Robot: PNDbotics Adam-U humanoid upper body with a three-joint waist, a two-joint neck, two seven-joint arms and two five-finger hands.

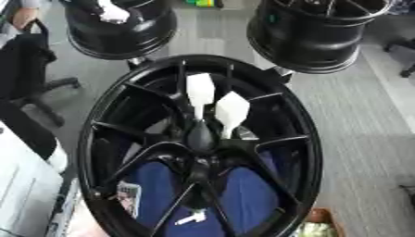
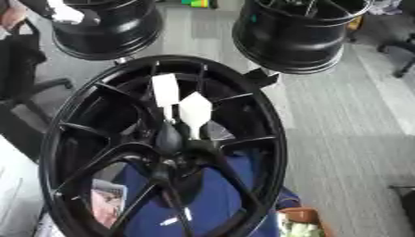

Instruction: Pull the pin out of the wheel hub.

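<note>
Because the black wheel hub (image 1: 198, 148) lies flat with its open face toward the head camera, the spokes and the centre boss are presented directly to the work side. Two white, flag-shaped pins (image 1: 200, 90) (image 1: 233, 111) stand up from the boss region (image 1: 200, 139), just beside each other, their stems running down toward the centre — this is where the task's thing sits. Which of the two is the pin to be drawn cannot be told from the views. Their broad white heads sit above the spokes, which probably serves as the grasping surface and keeps fingers out of the narrow gaps.

Only one hand shows in either view, and only in part, so whether each is open or closed is not visible. The extraction step appears not yet begun: both pins are seated.

Behind the spokes lies a blue surface (image 1: 243, 194), and a small white piece (image 1: 192, 217) shows low between two spokes. Two further black wheels (image 1: 122, 28) (image 1: 312, 32) stand beyond the hub above the grey floor (image 1: 356, 120), well clear of the pins — they should not obstruct an approach from above. A straight pull along the stem is likely needed to avoid binding.
</note>
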